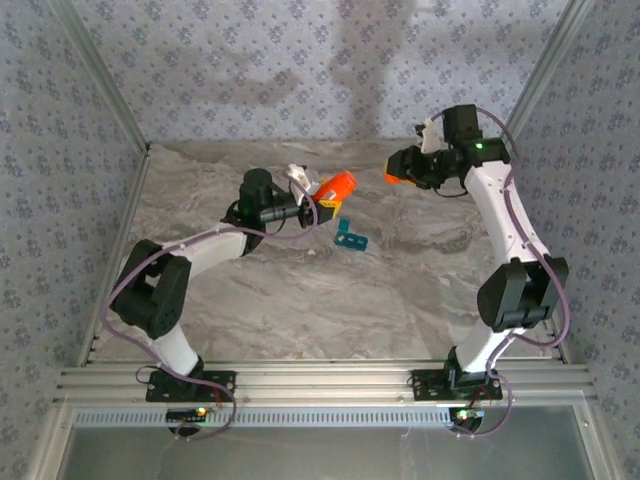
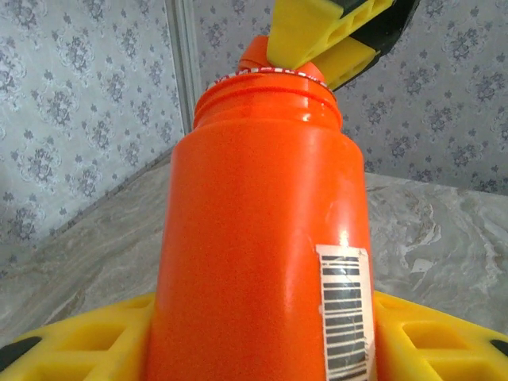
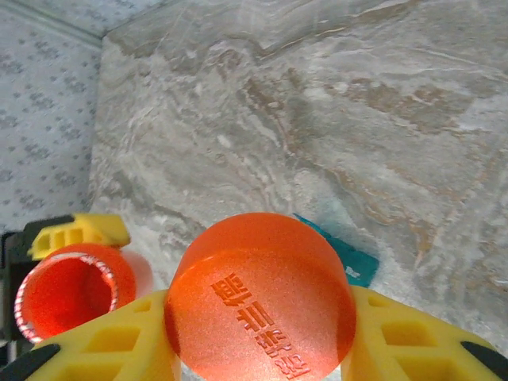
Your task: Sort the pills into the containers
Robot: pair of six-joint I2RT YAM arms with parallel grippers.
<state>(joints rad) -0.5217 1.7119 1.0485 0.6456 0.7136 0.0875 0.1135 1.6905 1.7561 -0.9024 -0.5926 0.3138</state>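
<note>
1. Closest to the right wrist lens is a round orange cap (image 3: 262,313) of faintly grainy plastic with raised characters moulded into its top. It is clenched between the yellow, lattice-cut fingers (image 3: 111,343) of the right gripper (image 1: 393,176).
2. Equally near the left wrist lens, the orange bottle (image 2: 254,238) is a smooth, glossy cylinder with a threaded neck and a white barcode label (image 2: 347,313). The left gripper (image 1: 322,204) grasps its body from both sides with matching yellow fingers (image 2: 429,337).
3. The right wrist view looks into the bottle's open mouth, ringed by a pale speckled edge; its contents cannot be made out.
4. From the top, the bottle is tilted, mouth toward the right gripper, with the cap apart from it.
5. The pill organiser (image 1: 350,236), a teal-blue rectangular piece of plastic, lies on the grey marble-patterned table (image 1: 400,300), near the bottle and between the two grippers. The top view gives its whole outline; the right wrist view gives one teal corner behind the cap.
</note>
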